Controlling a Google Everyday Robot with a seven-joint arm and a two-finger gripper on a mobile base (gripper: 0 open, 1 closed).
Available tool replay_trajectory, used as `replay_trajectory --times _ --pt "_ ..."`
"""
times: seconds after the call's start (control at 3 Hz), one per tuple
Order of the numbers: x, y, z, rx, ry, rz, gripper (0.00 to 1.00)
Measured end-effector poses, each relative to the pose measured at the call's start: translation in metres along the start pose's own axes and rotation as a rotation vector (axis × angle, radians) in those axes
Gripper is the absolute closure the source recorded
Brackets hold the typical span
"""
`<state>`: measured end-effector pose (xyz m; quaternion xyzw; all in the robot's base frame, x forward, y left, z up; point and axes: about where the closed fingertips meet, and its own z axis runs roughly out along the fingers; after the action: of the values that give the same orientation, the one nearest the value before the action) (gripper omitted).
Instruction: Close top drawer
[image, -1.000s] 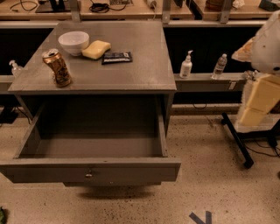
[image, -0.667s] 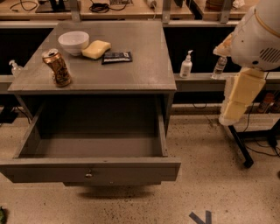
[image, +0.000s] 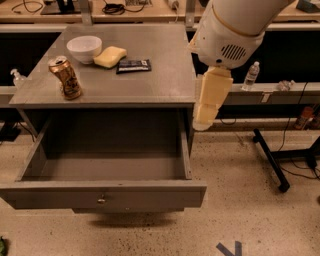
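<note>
The top drawer (image: 102, 196) is a wide, deep grey metal drawer, pulled far out of the grey cabinet toward me. It is empty inside, and its flat front panel has a small round knob (image: 101, 200) at centre. My gripper (image: 203, 120) hangs on a cream-coloured wrist below the big white arm housing (image: 227, 35). It is in the air just beyond the cabinet's right front corner, above and behind the drawer's right side. It touches nothing.
On the cabinet top (image: 165, 65) stand a brown can (image: 65, 78), a white bowl (image: 84, 48), a yellow sponge (image: 110, 56) and a dark packet (image: 133, 65). A water bottle (image: 251, 76) stands on the right ledge. A black stand leg (image: 272, 160) lies on the floor to the right.
My arm has swung left from the right edge of view, and the gripper now hangs next to the cabinet's right front corner. The drawer has not moved.
</note>
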<state>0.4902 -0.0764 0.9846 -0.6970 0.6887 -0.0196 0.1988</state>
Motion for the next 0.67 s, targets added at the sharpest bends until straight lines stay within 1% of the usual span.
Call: replay_trajectory --times 0.33,0.67 --pt "0.0 0.0 0.0 0.0 0.0 0.0 0.0" --pt "0.011 0.014 0.047 -0.072 0.043 0.064 0.0"
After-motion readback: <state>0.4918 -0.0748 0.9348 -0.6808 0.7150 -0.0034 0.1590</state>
